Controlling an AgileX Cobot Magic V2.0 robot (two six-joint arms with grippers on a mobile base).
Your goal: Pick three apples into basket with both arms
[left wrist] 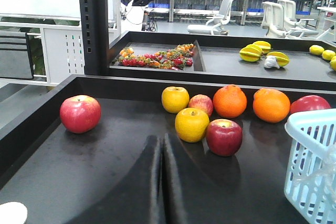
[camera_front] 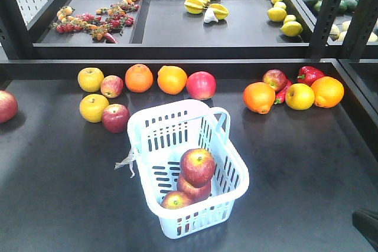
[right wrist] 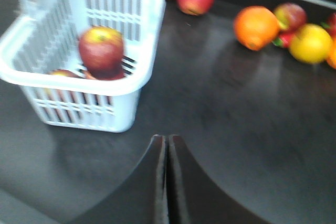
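Observation:
The pale blue basket stands at the table's middle front and holds three red apples, one on top of the other two. It also shows in the right wrist view and at the right edge of the left wrist view. My left gripper is shut and empty, low over the table, short of a dark red apple. My right gripper is shut and empty, to the right of and nearer than the basket. Only a black corner of the right arm shows in the front view.
Loose red apples, oranges and yellow fruits lie behind the basket. One red apple lies at the far left. Oranges, a yellow fruit and red peppers lie at the right. A raised shelf with more produce stands behind.

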